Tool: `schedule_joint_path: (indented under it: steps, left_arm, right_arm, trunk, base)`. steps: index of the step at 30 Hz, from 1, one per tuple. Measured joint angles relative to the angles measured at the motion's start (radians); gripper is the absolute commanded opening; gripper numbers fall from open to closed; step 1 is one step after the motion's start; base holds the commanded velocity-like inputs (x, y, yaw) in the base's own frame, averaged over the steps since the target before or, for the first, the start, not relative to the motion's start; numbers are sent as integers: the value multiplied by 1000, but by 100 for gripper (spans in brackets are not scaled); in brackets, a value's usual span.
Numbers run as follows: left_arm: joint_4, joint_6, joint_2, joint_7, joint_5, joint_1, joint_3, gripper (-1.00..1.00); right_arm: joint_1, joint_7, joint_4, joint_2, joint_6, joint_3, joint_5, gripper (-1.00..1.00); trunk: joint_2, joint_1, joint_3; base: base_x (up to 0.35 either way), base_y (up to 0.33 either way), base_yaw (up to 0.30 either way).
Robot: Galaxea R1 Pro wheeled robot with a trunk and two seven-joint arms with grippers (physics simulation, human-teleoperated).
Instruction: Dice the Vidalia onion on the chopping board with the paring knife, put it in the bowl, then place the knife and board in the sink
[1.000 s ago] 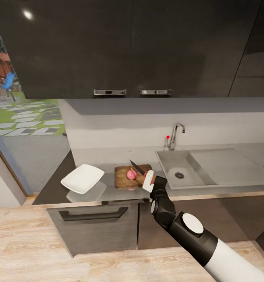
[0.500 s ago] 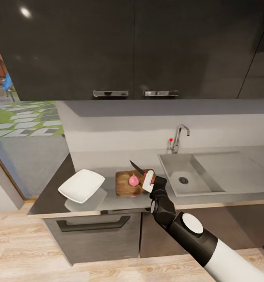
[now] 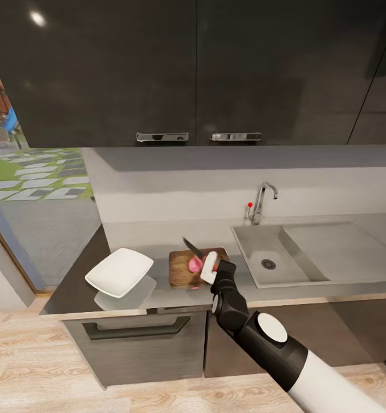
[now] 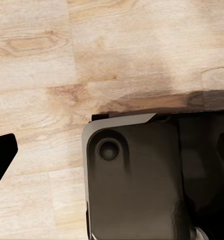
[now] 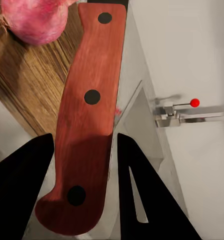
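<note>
The right gripper reaches over the front edge of the long glossy grey desk, its jaws clenched on the red handle of the small paring knife, whose short dark blade slants up and away toward the back wall. In the right wrist view the reddish handle of the knife, with three dark rivets, lies between the two black fingers. The blade hangs over the pink round Vidalia onion, which rests on the rectangular dark-brown wooden chopping board; whether the blade touches the onion cannot be told. The onion sits on the board's grain close to the handle's far end. The board lies on the desk between the shallow white squarish bowl, which stands tilted to its left, and the rectangular grey steel sink to its right, where the dark round drain and the chrome tap with a red knob show. The left wrist view looks down on pale wooden floor and a dark grey part of the robot; a black fingertip of the left gripper shows at the edge, and its jaws' state cannot be told.
</note>
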Motion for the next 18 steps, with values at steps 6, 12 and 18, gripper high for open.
schedule_joint_path:
  steps: [6,12,18]
  left_arm:
    - [3,0,2,0,0,0,0,100]
    - [4,0,2,0,0,0,0,100]
    - [4,0,2,0,0,0,0,100]
  right_arm:
    - [0,0,-3,6,0,-1,-10,-100]
    - [0,1,-2,7,0,-1,-12,-100]
    - [0,1,-2,7,1,-1,-13,-100]
  trunk:
    - [0,0,0]
    - [0,0,0]
    - [0,0,-1]
  base:
    - [-21,23,0]
    - [-94,121,0]
    - [-16,21,0]
